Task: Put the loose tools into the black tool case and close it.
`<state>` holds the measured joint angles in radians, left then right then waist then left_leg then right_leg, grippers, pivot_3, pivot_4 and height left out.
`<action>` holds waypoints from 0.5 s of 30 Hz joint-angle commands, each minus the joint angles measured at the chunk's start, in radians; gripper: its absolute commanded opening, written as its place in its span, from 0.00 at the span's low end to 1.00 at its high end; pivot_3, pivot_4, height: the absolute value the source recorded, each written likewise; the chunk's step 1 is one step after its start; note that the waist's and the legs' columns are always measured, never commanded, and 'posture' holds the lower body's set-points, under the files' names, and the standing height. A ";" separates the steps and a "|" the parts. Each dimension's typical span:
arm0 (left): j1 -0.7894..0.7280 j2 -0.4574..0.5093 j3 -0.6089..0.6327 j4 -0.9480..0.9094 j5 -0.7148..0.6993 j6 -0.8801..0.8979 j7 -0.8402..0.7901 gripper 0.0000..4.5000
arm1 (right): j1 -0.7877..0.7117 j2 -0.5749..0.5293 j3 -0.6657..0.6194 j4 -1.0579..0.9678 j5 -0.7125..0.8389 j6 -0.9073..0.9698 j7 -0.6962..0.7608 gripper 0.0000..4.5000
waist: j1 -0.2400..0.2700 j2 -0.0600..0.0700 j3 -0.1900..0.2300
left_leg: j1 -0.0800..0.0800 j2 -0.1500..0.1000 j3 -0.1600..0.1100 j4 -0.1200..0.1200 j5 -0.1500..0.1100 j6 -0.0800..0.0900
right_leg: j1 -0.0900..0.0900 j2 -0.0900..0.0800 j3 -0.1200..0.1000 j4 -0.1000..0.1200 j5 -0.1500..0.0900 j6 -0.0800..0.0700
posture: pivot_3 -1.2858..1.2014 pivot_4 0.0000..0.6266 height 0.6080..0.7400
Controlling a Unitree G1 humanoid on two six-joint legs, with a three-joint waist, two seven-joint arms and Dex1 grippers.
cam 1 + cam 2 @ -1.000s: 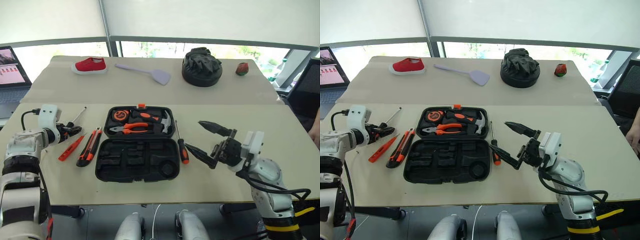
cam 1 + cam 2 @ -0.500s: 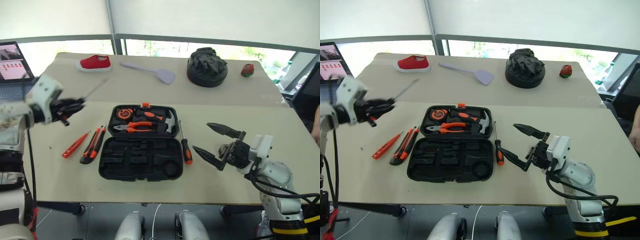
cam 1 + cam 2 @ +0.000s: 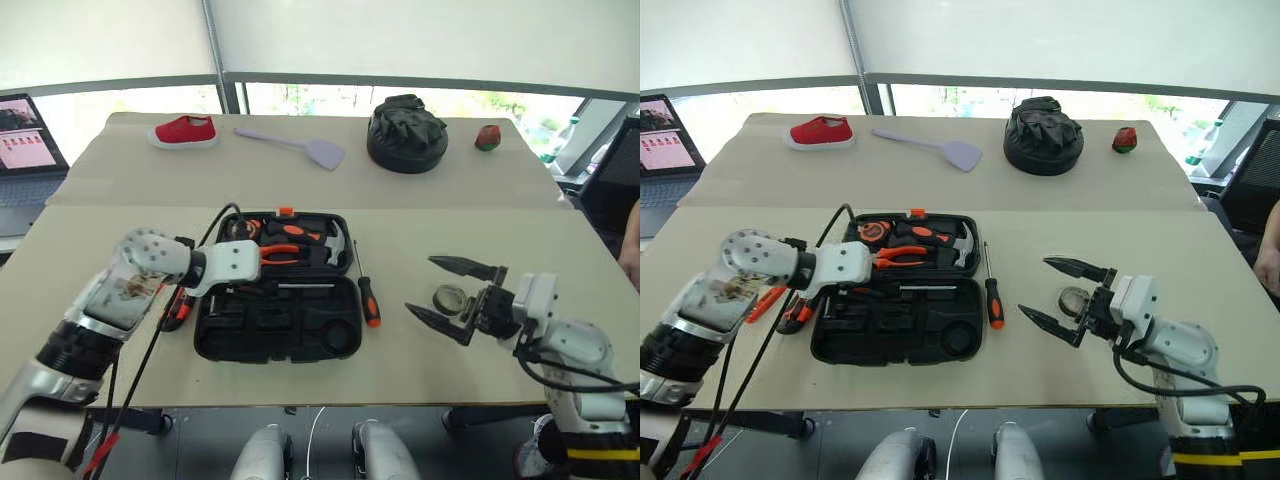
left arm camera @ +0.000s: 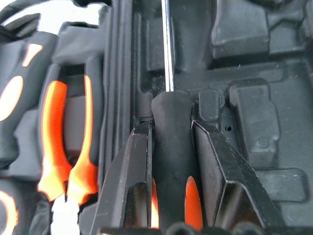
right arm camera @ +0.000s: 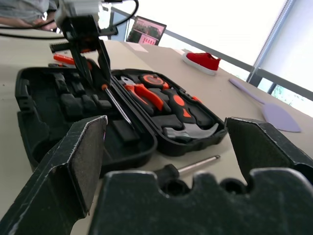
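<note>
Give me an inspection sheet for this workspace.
Surface: beige tabletop.
Job's things: open black hard-plastic tool case; black-and-orange screwdriver right of it; orange-and-black utility knife and slim orange screwdriver left of it; small grey tape ring by the right hand.
Clutter: red shoe, lilac spatula, round black fabric bundle, small red-and-green object, on the far table.
Hands: left hand shut on a second black-and-orange screwdriver over the case's front half; right hand open, holding nothing.
Cables: black cable along the left arm.
Surroundings: laptop, windows.

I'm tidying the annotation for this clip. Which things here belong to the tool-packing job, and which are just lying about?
Job:
black tool case
screwdriver in left gripper
screwdriver beside the case
utility knife
slim orange screwdriver
tape ring

Lying about:
red shoe
lilac spatula
black bundle
laptop
</note>
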<state>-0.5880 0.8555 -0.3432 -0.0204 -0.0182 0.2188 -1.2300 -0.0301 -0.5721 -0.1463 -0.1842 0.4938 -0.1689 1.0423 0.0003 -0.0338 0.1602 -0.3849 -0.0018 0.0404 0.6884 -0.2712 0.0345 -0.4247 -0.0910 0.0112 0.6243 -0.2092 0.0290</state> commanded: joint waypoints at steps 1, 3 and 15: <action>-0.011 0.006 -0.002 0.027 0.060 -0.032 0.017 0.18 | 0.004 0.001 -0.018 -0.048 0.027 0.014 -0.018 1.00 | 0.000 0.000 0.000 | 0.000 0.000 0.000 0.001 -0.001 0.001 | 0.000 0.000 0.000 0.000 0.000 0.000 | 0.52 0.24 1.00; -0.008 0.002 0.004 0.031 0.076 -0.012 0.033 0.18 | 0.005 0.013 -0.025 -0.053 0.040 0.024 -0.039 1.00 | 0.000 0.000 0.000 | 0.000 0.001 0.000 0.004 -0.002 0.003 | 0.000 0.001 0.000 0.001 0.000 0.001 | 0.52 0.24 1.00; -0.013 -0.021 0.037 0.045 0.082 -0.022 0.067 0.18 | 0.031 0.027 -0.009 -0.084 0.048 0.044 -0.049 1.00 | 0.012 0.000 0.000 | 0.001 0.000 0.000 0.006 -0.002 0.003 | 0.002 0.000 0.000 0.003 0.000 0.001 | 0.52 0.24 1.00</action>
<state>-0.5858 0.8342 -0.3412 0.0148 0.0503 0.1893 -1.1926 0.0061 -0.5409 -0.1452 -0.2232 0.5171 -0.1325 0.9977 0.0122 -0.0335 0.1600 -0.3846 -0.0013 0.0399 0.6949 -0.2731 0.0376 -0.4229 -0.0909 0.0110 0.6272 -0.2095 0.0297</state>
